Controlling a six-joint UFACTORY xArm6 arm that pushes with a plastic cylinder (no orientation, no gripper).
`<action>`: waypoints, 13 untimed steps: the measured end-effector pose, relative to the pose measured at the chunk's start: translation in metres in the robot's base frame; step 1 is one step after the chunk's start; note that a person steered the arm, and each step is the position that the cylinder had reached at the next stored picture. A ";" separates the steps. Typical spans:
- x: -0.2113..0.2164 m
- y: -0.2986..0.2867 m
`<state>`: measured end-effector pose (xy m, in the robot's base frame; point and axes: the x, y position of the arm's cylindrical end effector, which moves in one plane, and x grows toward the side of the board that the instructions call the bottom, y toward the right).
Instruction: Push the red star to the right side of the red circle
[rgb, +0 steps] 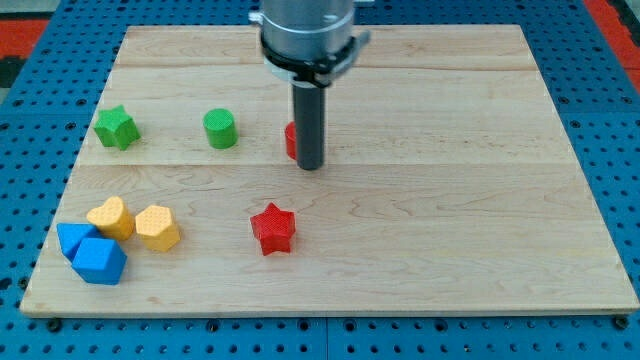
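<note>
**Right beside the red circle, well short of the star**

Now my tip (310, 166) stands on the bench (450, 200), touching or just beside the red circle (290, 140) (mostly hidden behind the rod). No end effector exists here to open or close. Toward the view's bottom lies the red star (272, 228), apart from the tip. Left sit a green star (116, 127), green circle (220, 129), two yellow blocks (110, 217) (157, 227) and two blue blocks (100, 260) (70, 238).

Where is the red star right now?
The red star sits below the board's middle, toward the view's bottom, below my tip and right of the yellow blocks.
</note>
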<state>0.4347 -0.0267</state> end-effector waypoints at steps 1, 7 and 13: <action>-0.005 -0.017; 0.104 -0.012; 0.038 0.098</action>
<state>0.4731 0.0710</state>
